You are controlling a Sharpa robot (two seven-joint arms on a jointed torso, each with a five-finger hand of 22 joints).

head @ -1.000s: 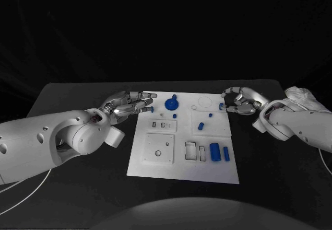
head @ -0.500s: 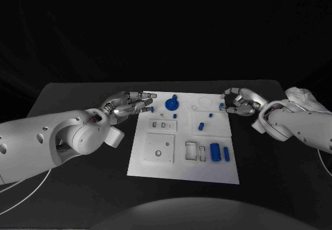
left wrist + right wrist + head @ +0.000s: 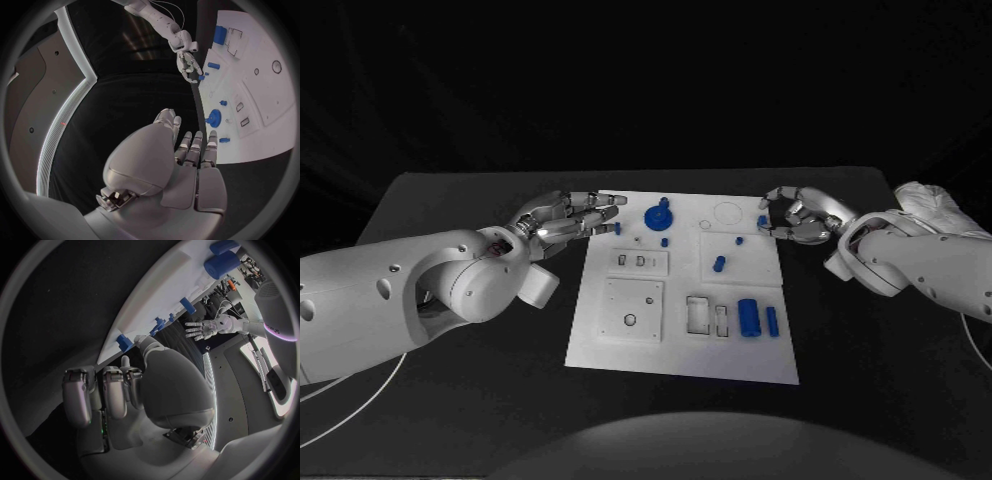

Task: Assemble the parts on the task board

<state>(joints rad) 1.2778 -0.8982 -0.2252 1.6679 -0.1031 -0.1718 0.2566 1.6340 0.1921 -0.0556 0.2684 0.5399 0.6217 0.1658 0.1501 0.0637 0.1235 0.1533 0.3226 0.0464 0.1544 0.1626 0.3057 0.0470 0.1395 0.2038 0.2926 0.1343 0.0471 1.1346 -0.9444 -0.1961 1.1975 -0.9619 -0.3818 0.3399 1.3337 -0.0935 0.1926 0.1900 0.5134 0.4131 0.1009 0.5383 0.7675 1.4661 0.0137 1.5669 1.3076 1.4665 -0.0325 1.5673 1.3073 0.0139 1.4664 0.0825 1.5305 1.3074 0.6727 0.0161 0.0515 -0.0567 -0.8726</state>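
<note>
The white task board (image 3: 678,340) lies in the middle of the black table. On it are a blue gear (image 3: 658,214), a short blue peg (image 3: 720,264) and two blue cylinders (image 3: 749,317) near the right edge. My left hand (image 3: 567,219) hovers by the board's far left corner with its fingers spread and nothing in them. A small blue part (image 3: 617,228) lies just past its fingertips (image 3: 197,142). My right hand (image 3: 799,213) is at the board's far right edge, its fingers curled round a small blue part (image 3: 762,219), also seen as the blue part (image 3: 124,341). Whether it grips that part is unclear.
Recessed slots and a square plate (image 3: 632,305) take up the board's near half. Bare black table (image 3: 459,400) lies on both sides of the board and in front of it. My white forearms come in low from both sides.
My right hand has crept slightly towards the board's edge, and its fingers have stayed curled round the small blue part. The left hand has stayed still.
</note>
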